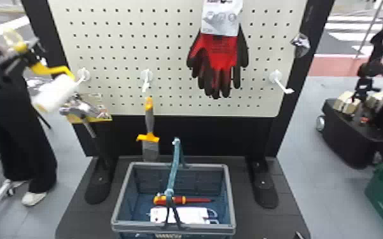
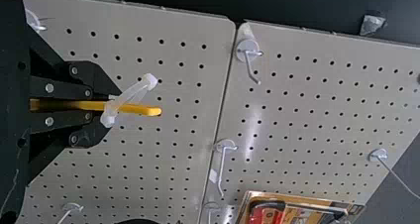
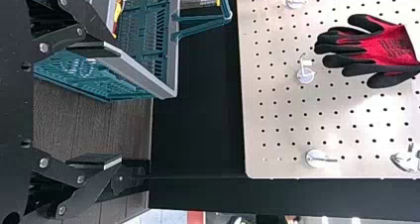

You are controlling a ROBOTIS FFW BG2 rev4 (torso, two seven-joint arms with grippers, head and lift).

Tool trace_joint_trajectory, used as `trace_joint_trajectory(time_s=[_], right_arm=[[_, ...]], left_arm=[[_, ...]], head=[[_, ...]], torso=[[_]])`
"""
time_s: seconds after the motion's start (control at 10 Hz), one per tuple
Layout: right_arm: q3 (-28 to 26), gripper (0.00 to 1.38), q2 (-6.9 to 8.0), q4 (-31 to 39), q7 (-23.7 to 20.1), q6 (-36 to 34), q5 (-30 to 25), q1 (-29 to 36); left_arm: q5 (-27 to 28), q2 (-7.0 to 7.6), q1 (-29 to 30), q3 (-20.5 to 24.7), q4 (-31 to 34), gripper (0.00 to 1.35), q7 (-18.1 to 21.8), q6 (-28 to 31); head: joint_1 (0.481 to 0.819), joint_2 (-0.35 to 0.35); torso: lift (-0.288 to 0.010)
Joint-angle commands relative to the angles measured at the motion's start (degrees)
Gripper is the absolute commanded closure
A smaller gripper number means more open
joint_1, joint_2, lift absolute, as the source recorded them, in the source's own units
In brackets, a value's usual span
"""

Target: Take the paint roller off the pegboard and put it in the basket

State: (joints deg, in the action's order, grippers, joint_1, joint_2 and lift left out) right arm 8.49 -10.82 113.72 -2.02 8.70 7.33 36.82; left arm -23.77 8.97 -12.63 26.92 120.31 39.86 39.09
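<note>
At the left, my left gripper (image 1: 25, 54) is shut on the yellow-handled paint roller (image 1: 56, 92), beside the pegboard's left edge. Its white cover lies close to the leftmost hook (image 1: 83, 75); I cannot tell if they touch. In the left wrist view, my left gripper (image 2: 106, 106) pinches the yellow handle (image 2: 141, 109), with a clear tie looped around it. The blue basket (image 1: 229, 194) stands below the board. A dark tip of my right gripper (image 1: 299, 235) shows at the bottom edge; in the right wrist view the right gripper (image 3: 116, 105) is open and empty beside the basket (image 3: 171, 60).
A screwdriver (image 1: 181, 200) and a white item (image 1: 181, 215) lie in the basket. Behind its rear rim hangs a putty knife (image 1: 149, 124). Red-black gloves (image 1: 218, 60) hang on the pegboard (image 1: 121, 38). Bare hooks (image 1: 276, 77) stick out, and the basket's handle (image 1: 175, 168) stands up.
</note>
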Motion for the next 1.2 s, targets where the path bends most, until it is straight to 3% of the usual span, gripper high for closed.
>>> trace_joint_trajectory(time_s=[0.0, 0.6, 0.7, 0.9, 1.1], right_arm=[[0.03, 0.5, 0.01, -0.02, 0.0, 0.0, 0.05, 0.12], [0.03, 0.5, 0.01, -0.02, 0.0, 0.0, -0.04, 0.12], [0.03, 0.5, 0.01, -0.02, 0.0, 0.0, -0.04, 0.12], [0.03, 0.5, 0.01, -0.16, 0.0, 0.0, 0.05, 0.12], [0.03, 0.5, 0.01, -0.16, 0.0, 0.0, 0.05, 0.12]], left_arm=[[-4.18, -2.91, 5.77, 0.06, 0.0, 1.21, -2.5, -3.85], [-11.48, -8.0, 16.36, -0.82, 0.0, 1.21, -7.87, -6.22], [-11.83, -8.27, 16.85, -1.08, 0.0, 1.21, -8.13, -6.58], [-16.84, -9.06, 18.82, -3.37, -0.84, 1.21, -12.35, -9.65], [-18.95, -9.12, 18.2, -6.0, -4.78, 1.21, -12.61, -9.83]], head=[[0.549, 0.0], [0.549, 0.0], [0.549, 0.0], [0.549, 0.0], [0.549, 0.0]], torso=[[-0.1], [-0.1], [-0.1], [-0.1], [-0.1]])
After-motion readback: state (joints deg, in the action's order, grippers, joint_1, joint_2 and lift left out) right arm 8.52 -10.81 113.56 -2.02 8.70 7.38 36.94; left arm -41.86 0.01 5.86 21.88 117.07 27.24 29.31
